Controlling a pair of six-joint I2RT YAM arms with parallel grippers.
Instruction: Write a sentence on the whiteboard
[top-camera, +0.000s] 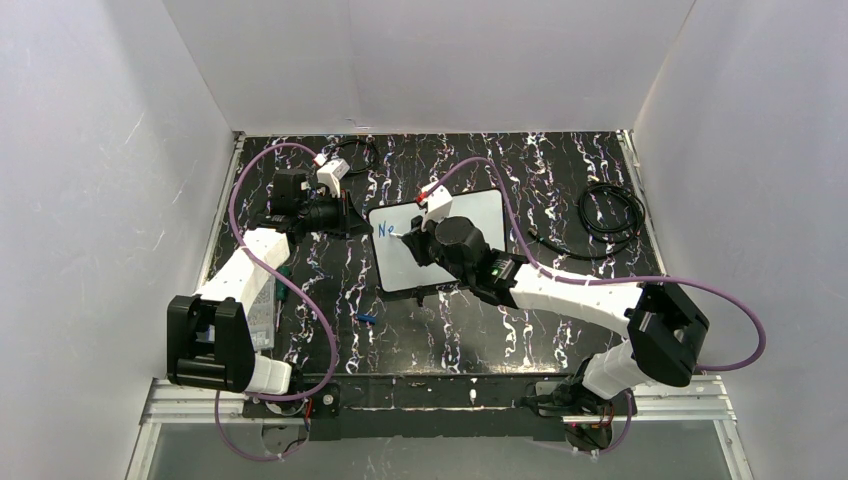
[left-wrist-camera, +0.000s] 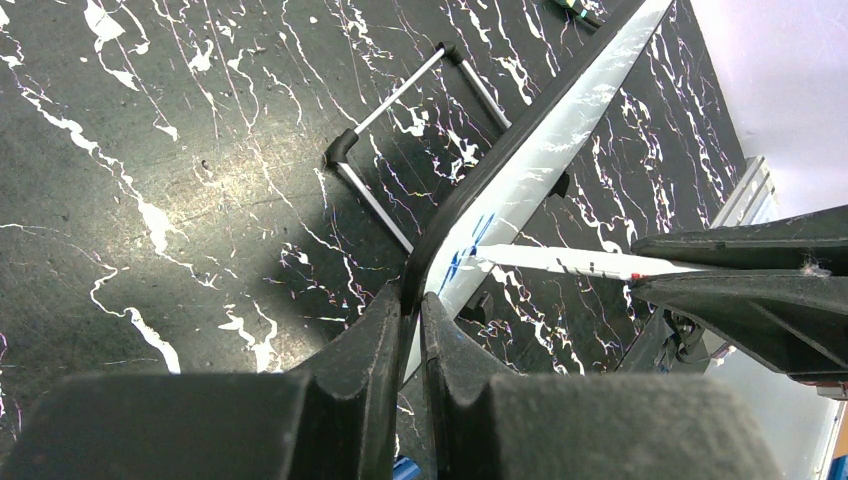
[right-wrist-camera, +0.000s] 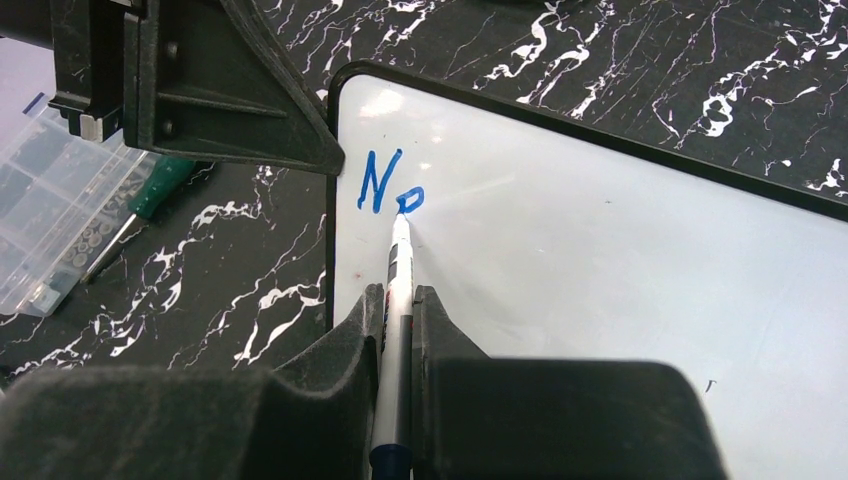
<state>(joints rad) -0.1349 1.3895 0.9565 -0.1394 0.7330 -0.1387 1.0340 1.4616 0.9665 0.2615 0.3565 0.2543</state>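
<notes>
The whiteboard (right-wrist-camera: 620, 260) sits on the black surface (top-camera: 450, 330). The left gripper (left-wrist-camera: 412, 300) pinches the whiteboard's edge. The right gripper (right-wrist-camera: 398, 300) pinches a marker (right-wrist-camera: 400, 250), tip on the whiteboard. The sentence (right-wrist-camera: 385, 185) has just two blue letters by the whiteboard's corner. Most is left to write.

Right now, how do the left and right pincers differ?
The left pincer grips the whiteboard's edge; the right pincer grips a marker. The left pincer sits beside the whiteboard; the right pincer reaches over it, marker tip at the blue letters. Both are shut.
</notes>
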